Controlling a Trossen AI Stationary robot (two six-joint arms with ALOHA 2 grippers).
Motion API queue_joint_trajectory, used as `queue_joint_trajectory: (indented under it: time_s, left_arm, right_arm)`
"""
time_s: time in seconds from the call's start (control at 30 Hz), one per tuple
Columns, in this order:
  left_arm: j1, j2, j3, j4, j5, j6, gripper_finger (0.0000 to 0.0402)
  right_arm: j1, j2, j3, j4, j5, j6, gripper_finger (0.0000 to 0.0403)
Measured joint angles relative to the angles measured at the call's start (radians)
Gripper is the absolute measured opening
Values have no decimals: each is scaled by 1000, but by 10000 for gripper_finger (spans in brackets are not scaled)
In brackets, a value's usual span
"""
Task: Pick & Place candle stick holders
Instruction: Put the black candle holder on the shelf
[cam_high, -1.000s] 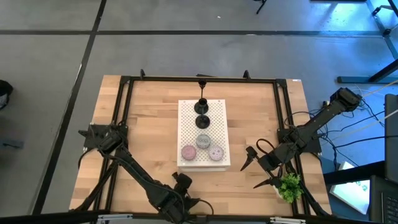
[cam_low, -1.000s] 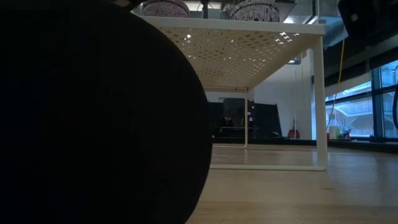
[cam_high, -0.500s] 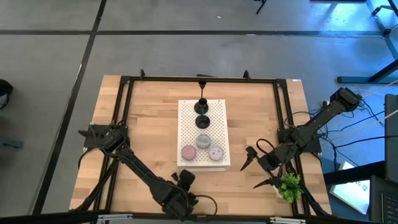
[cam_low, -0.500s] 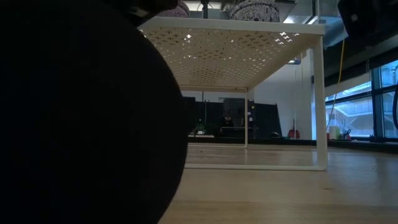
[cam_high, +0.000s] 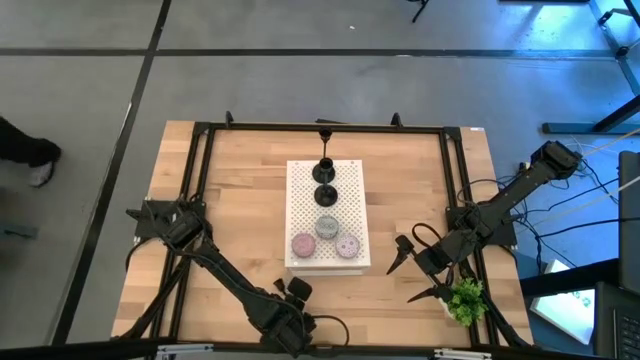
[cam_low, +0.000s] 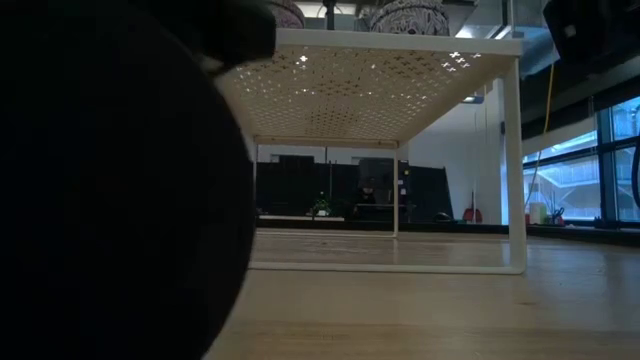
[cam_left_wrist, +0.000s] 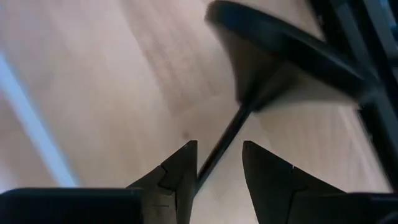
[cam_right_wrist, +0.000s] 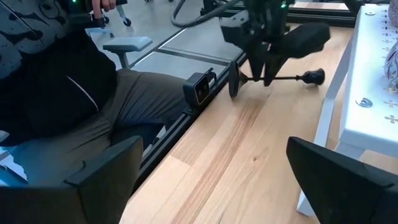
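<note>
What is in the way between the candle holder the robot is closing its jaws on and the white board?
Nothing visible. The left gripper, at the table's near edge, has its jaws partly open around the stem of a black candle stick holder, lying sideways on the wood. Bare table lies between it and the white perforated board.

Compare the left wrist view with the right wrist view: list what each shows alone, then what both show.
Only the left wrist view: the left arm's own fingertips seen close up, still apart around the thin stem.

Only the right wrist view: the white perforated board, a seated person, and the right gripper open and empty.

Both: the black candle stick holder, lying sideways on the wooden table between the left gripper's fingers.
</note>
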Motion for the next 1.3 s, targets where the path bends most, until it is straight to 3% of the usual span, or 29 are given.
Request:
queue_joint_trajectory:
  time_s: [0.33, 0.53, 0.8, 1.3]
  left_arm:
    - [-4, 16, 0, 7, 17, -50, 86]
    - [-7, 16, 0, 6, 45, -121, 16]
    - [-8, -4, 0, 5, 29, -178, 10]
    - [-113, -161, 49, -13, -365, -163, 9]
  right_arm:
    - [0, 0, 0, -2, 0, 4, 400]
    - [0, 0, 0, -2, 0, 8, 400]
    - [0, 17, 0, 4, -3, 27, 400]
    - [0, 17, -1, 212, -10, 99, 400]
